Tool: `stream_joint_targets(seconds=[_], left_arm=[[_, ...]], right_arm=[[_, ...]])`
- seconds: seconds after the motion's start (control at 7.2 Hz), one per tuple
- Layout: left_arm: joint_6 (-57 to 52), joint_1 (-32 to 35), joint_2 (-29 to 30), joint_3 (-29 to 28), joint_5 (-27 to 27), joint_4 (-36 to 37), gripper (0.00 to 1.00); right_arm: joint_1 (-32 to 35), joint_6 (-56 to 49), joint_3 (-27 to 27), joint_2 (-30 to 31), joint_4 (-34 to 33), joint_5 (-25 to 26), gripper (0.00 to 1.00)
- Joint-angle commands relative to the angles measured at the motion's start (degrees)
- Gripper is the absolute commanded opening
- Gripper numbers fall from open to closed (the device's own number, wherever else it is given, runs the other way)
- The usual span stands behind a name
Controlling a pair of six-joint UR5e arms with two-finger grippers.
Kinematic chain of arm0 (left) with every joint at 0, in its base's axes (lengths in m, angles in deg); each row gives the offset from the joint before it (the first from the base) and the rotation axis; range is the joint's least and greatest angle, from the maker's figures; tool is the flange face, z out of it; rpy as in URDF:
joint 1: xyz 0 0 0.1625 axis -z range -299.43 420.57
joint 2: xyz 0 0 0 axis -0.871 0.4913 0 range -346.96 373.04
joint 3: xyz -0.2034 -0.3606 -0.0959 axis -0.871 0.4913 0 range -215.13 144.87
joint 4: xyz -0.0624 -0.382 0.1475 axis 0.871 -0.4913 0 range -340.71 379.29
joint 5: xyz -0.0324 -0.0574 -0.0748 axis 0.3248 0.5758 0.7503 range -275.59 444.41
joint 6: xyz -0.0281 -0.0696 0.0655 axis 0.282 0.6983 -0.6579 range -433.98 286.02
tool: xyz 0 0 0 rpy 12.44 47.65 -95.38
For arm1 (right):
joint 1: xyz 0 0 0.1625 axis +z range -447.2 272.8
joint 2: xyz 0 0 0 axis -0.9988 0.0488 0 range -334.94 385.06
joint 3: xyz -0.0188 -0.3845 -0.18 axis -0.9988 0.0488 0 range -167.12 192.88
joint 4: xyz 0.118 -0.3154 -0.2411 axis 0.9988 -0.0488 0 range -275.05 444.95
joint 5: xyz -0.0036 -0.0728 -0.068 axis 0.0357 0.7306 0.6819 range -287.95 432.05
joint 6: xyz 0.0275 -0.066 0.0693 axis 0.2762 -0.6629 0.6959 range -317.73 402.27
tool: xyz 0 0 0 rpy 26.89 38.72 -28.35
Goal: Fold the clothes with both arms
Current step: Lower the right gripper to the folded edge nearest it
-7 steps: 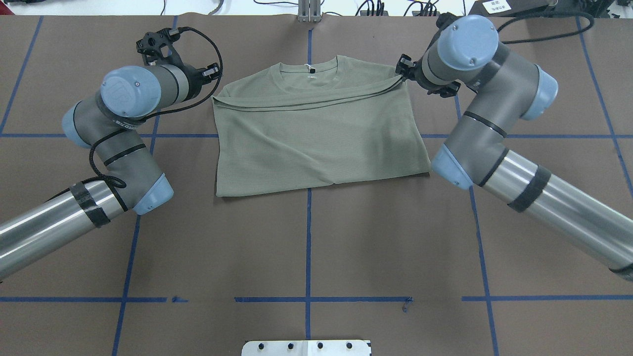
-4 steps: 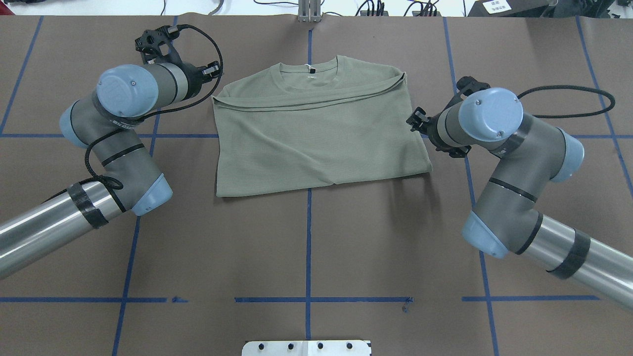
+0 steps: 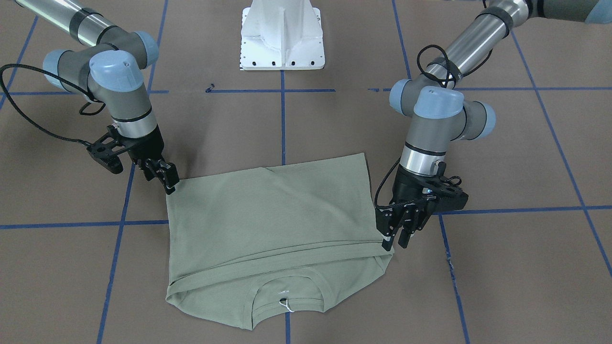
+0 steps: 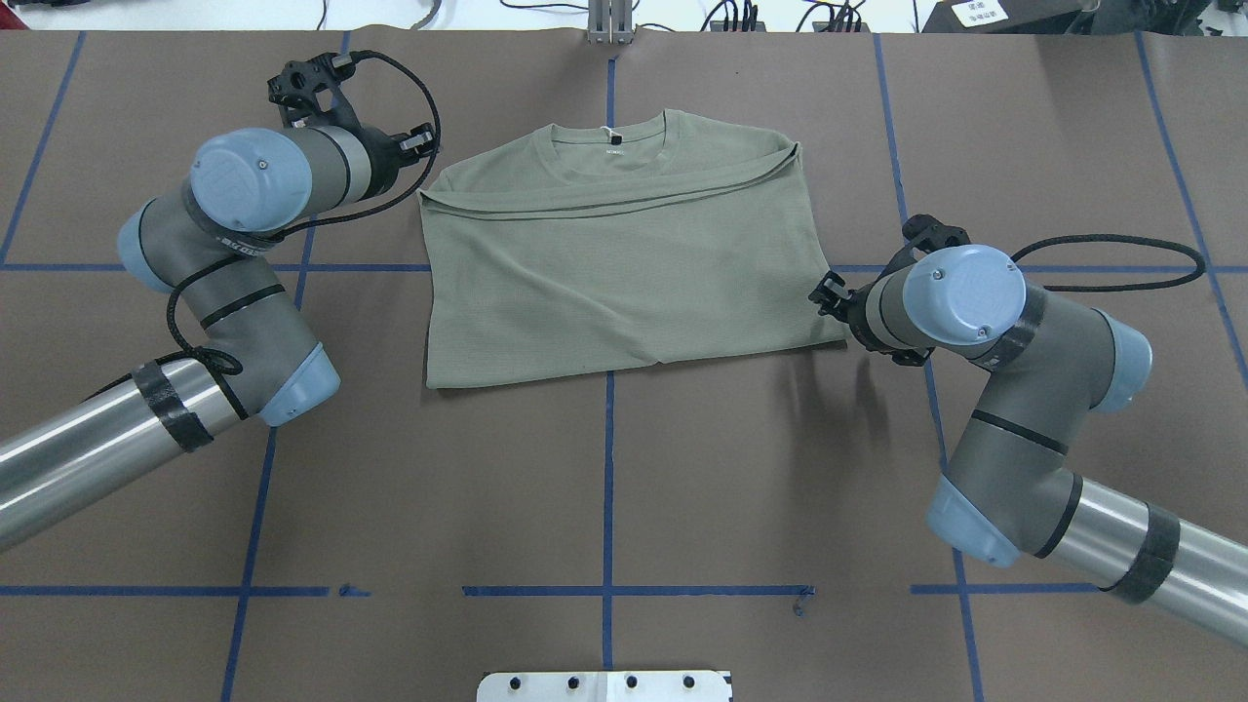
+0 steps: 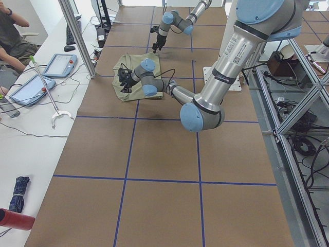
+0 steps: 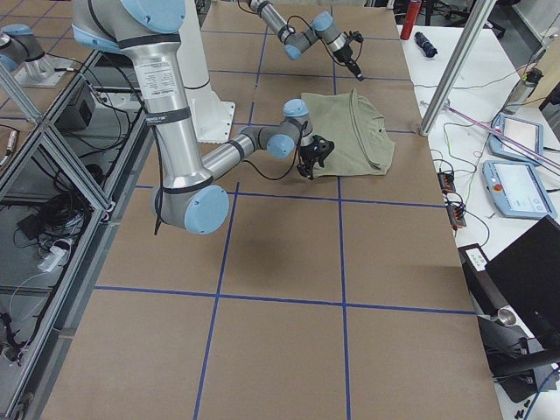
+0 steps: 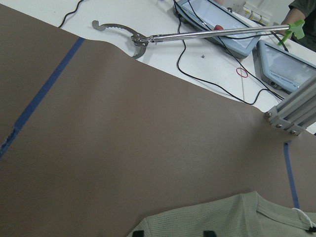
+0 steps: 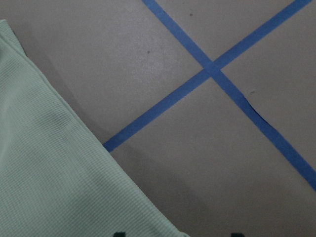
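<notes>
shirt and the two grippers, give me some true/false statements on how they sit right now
1. The shirt lies flat on the table, with its collar at the end away from the robot's base. True.
2. The right gripper holds a shirt corner lifted off the table. False: it is at the hem-end corner with its jaws apart, and the cloth lies flat.
3. The left gripper is at the shirt's collar-end corner. True.
4. Both sleeves stick out sideways. False: no sleeve sticks out past the shirt's sides.
</notes>
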Motion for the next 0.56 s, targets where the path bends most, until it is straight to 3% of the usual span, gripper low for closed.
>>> stream_joint_targets(seconds=[0.0,0.14,0.28,0.42], left_arm=[[-0.03,-0.06,-0.12,0.00,0.01,0.06,0.50],[-0.03,-0.06,-0.03,0.00,0.01,0.06,0.50],[-0.03,-0.06,-0.03,0.00,0.01,0.15,0.50],[-0.03,-0.06,-0.03,0.00,0.01,0.15,0.50]], right_arm=[[-0.17,-0.13,1.07,-0.25,-0.01,0.16,0.76],[-0.09,0.05,1.07,-0.25,-0.01,0.25,0.68],[-0.09,0.22,0.98,-0.25,0.08,0.16,0.19],[-0.09,0.05,0.90,-0.25,-0.01,0.07,0.00]])
